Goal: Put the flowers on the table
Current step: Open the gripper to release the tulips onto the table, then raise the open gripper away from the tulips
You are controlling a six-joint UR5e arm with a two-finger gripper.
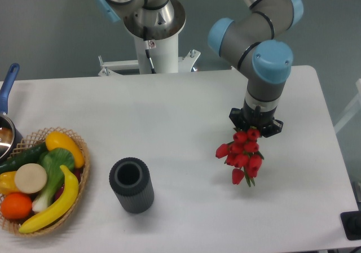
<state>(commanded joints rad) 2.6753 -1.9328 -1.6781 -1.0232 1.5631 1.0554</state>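
The flowers, a small bunch of red tulips, hang buds-down right under my gripper at the right side of the white table. The gripper points straight down and its fingers are hidden behind its own body and the buds. The stems are mostly hidden; a bit of green shows at the lower right of the bunch. The buds sit close above or on the tabletop; I cannot tell if they touch it.
A dark grey cylindrical vase stands upright at the front middle. A wicker basket with a banana, an orange and green vegetables sits at the front left. A pot with a blue handle is at the left edge.
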